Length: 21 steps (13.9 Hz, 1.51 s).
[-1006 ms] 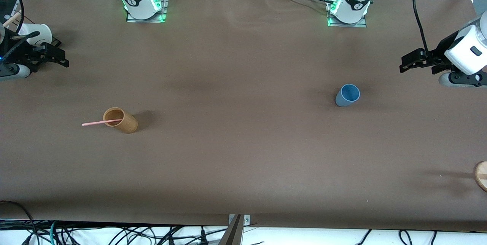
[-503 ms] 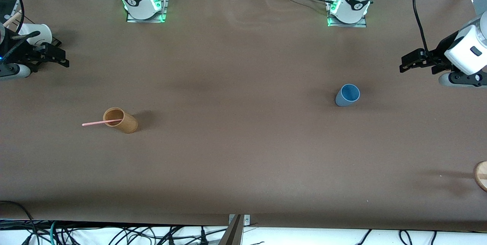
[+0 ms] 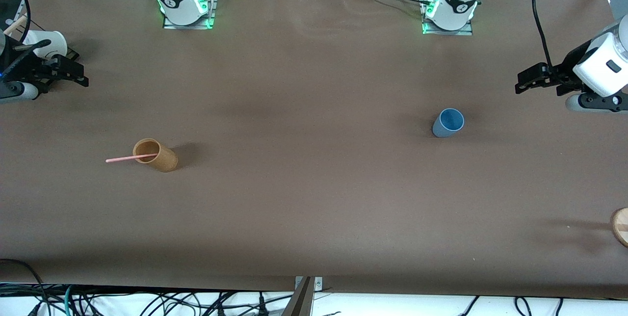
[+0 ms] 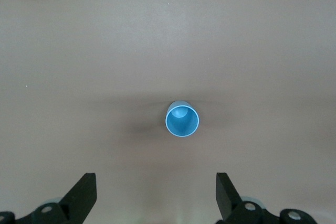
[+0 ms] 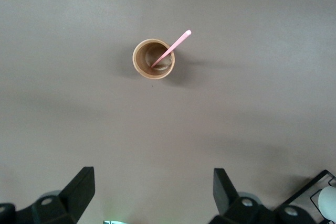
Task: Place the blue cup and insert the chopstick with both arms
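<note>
The blue cup [image 3: 448,122] stands upright and empty on the table toward the left arm's end; it also shows in the left wrist view [image 4: 182,118]. The pink chopstick [image 3: 128,158] leans inside a tan-brown cup [image 3: 156,155] toward the right arm's end, with its free end sticking out over the rim. Both show in the right wrist view, the chopstick [image 5: 173,47] and the tan cup [image 5: 153,59]. My left gripper [image 3: 527,79] hangs open and empty over the table's left-arm end, apart from the blue cup [image 4: 156,192]. My right gripper [image 3: 73,73] hangs open and empty over the right-arm end [image 5: 153,190].
A white cup [image 3: 46,42] sits at the table's right-arm end, close to the right gripper. A round wooden piece [image 3: 620,226] lies at the left-arm end, nearer to the front camera. The brown table cover [image 3: 314,198] is bare between the two cups.
</note>
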Available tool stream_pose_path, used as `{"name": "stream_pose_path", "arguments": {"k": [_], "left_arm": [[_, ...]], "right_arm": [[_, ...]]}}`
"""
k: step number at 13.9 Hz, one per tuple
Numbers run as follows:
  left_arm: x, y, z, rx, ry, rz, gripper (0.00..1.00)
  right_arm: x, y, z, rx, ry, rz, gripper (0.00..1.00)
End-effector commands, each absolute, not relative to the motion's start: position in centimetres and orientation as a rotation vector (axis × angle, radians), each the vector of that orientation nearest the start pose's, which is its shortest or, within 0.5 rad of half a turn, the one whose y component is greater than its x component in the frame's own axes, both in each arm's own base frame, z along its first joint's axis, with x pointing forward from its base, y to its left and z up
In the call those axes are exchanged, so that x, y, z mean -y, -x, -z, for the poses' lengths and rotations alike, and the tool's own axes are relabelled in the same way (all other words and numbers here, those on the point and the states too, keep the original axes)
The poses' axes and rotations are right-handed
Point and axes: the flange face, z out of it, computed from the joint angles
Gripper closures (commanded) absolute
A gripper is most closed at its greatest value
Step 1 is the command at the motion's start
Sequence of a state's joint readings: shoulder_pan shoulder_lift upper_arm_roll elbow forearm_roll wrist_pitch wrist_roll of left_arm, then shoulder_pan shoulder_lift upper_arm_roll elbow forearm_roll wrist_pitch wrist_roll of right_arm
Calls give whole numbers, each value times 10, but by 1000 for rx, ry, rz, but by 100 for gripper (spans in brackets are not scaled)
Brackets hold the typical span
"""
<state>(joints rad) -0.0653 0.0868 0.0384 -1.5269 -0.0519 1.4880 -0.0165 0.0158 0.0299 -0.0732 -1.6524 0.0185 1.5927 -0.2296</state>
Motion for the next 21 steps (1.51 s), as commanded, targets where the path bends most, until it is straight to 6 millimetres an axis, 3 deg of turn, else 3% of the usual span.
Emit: {"name": "stream_pose_path", "arguments": {"k": [1, 6, 11, 13, 15, 17, 18, 20, 21], "left_arm": [[22, -573, -588, -35, 3196, -217, 0], [32, -578, -576, -48, 3204, -249, 0], [28, -591, -537, -54, 3178, -353, 0], [26, -596, -510, -45, 3168, -419, 0], [25, -593, -468, -35, 3165, -431, 0], [22, -586, -440, -24, 3168, -401, 0], [22, -582, -424, -25, 3166, -389, 0], [22, -570, -397, -69, 3122, -337, 0], [21, -563, -385, -84, 3109, -294, 0]], "right_arm": [[30, -560, -577, 269, 3095, -132, 0], [30, -560, -577, 277, 3095, -135, 0], [30, -560, -577, 274, 3095, -137, 0], [28, -560, -577, 272, 3096, -138, 0], [26, -560, -576, 278, 3090, -141, 0], [10, -560, -561, 316, 3063, -257, 0], [-6, -562, -570, 357, 3079, -229, 0], [-8, -565, -571, 351, 3066, -209, 0], [-9, -571, -560, 371, 3061, -237, 0]]}}
